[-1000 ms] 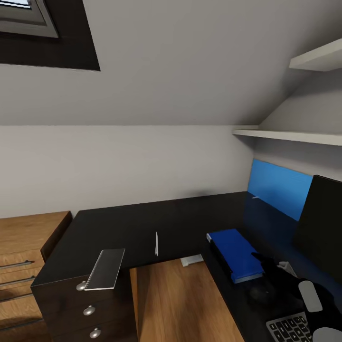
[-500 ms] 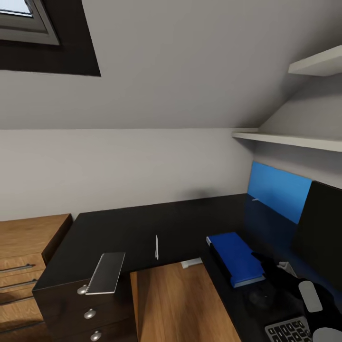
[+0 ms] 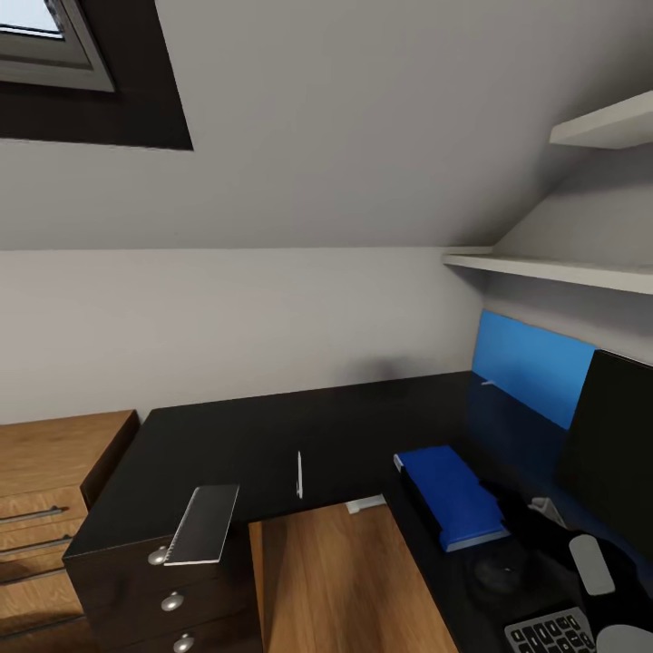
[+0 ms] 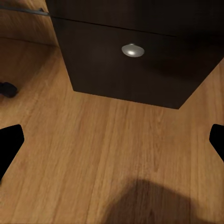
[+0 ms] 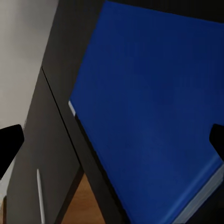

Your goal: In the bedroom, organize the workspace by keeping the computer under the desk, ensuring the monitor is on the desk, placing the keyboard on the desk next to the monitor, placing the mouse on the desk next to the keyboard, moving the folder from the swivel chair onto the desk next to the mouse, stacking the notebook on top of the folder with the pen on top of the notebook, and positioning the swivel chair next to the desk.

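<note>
The bright blue folder (image 3: 451, 494) (image 5: 154, 116) lies flat on the right wing of the black desk (image 3: 345, 426). My right gripper (image 3: 519, 503) (image 5: 112, 144) hovers open just above its near end, holding nothing. Beside it are the faint dark mouse (image 3: 497, 570) and a corner of the keyboard (image 3: 546, 632), with the monitor (image 3: 617, 453) behind. The notebook (image 3: 201, 526) sits on the desk's left corner above the drawers. The pen (image 3: 298, 473) (image 5: 41, 196) lies near the inner edge. My left gripper (image 4: 112, 144) is open over the floor. The swivel chair and computer are out of view.
A light wooden dresser (image 3: 45, 490) stands left of the desk's drawer unit (image 3: 168, 599) (image 4: 133, 51). A blue wall panel (image 3: 531, 363) and two shelves (image 3: 562, 268) line the right wall. Wooden floor (image 3: 345, 580) fills the desk's inner corner.
The whole picture has slid down a little, so the camera moved. Folder, notebook, pen and right gripper keep their places relative to each other.
</note>
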You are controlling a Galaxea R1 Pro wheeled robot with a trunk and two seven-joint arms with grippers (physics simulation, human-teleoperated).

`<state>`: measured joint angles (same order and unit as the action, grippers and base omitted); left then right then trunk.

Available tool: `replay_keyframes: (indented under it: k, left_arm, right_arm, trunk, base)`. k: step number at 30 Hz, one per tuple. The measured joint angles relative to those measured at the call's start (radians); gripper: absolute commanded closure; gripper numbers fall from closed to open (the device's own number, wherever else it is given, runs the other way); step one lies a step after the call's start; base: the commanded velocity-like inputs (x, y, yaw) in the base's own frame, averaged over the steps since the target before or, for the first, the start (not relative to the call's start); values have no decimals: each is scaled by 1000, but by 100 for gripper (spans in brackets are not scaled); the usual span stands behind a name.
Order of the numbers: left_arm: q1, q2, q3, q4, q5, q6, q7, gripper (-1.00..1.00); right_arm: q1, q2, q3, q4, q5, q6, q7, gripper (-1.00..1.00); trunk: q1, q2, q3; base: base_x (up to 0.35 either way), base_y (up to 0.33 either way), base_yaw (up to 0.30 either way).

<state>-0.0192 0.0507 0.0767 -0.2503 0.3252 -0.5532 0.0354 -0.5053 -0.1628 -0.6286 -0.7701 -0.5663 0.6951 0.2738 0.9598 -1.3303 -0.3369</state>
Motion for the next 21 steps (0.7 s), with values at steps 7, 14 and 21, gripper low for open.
replay_keyframes:
  k: [7, 14, 21]
  left_arm:
    - [0, -1, 0, 0, 0, 0, 0, -100]
    - [0, -1, 0, 0, 0, 0, -1, -100]
    - [0, -1, 1, 0, 0, 0, -1, -100]
  right_arm:
    - [-1, 6, 22, -33, 6, -1, 17, -100]
    - [-1, 14, 142, -81, 9, -1, 22, -100]
    - [-1, 22, 272, -107, 10, -6, 23, -100]
  trunk:
    - [0, 0, 0]
    - [0, 0, 0]
    - [0, 0, 0]
  base:
    - [0, 0, 0]
    - [0, 0, 0]
    - [0, 0, 0]
